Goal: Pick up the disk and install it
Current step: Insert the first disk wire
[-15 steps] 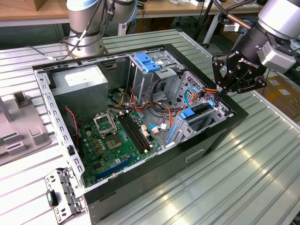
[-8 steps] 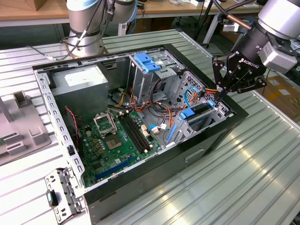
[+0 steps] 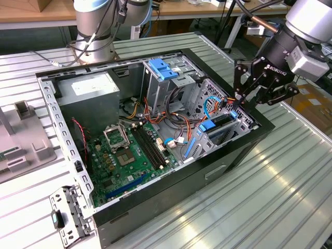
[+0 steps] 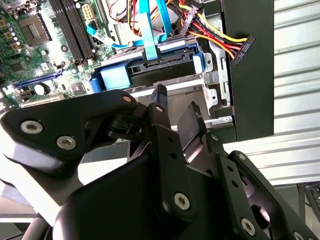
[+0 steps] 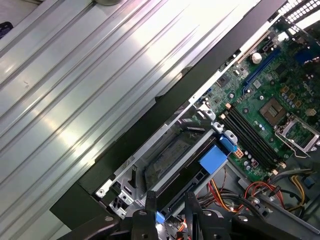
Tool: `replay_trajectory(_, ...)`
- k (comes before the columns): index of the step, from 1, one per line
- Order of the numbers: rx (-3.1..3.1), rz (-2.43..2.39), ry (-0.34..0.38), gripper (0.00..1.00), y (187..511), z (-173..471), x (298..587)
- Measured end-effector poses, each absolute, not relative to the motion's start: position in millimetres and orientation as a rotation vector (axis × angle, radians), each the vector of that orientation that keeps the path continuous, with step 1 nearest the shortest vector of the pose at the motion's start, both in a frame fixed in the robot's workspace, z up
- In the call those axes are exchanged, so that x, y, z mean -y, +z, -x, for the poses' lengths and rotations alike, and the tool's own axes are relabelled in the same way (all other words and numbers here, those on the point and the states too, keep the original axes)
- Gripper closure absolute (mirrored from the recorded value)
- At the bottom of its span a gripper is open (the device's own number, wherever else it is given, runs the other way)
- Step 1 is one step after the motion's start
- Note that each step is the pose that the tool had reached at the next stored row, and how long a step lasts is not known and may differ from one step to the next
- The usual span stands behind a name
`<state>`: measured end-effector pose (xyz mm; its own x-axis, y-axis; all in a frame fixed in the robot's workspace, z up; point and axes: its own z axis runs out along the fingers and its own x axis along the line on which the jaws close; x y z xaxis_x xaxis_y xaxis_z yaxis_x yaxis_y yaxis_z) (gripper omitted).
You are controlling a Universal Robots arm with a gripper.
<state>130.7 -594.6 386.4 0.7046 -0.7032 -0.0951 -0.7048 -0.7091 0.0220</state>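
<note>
The disk (image 3: 220, 126) sits in the drive cage at the corner of the open computer case (image 3: 233, 155) on the exterior view's right, with blue rails along its edges. In the second wrist view the disk (image 4: 160, 62) has a blue ribbon cable plugged into its end. In the first wrist view the disk (image 5: 170, 156) lies in the metal cage beside a blue tab. My gripper (image 3: 239, 101) hovers just above that corner, a little apart from the disk. Its fingers (image 4: 160, 102) stand open with nothing between them, which the first wrist view of the gripper (image 5: 170, 197) also shows.
The case holds a green motherboard (image 3: 124, 155), a grey power-supply box (image 3: 88, 98) and a second cage with a light-blue latch (image 3: 163, 68). Red, yellow and orange cables (image 4: 220, 35) run close to the disk. A loose metal bracket (image 3: 70, 215) and a grey fixture (image 3: 21, 140) lie outside the case.
</note>
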Motion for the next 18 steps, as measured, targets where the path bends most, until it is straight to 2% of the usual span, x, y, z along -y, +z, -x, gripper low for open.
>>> replay_trajectory(18,-1.192,2.886,0.153,0.64,382,-161,588)
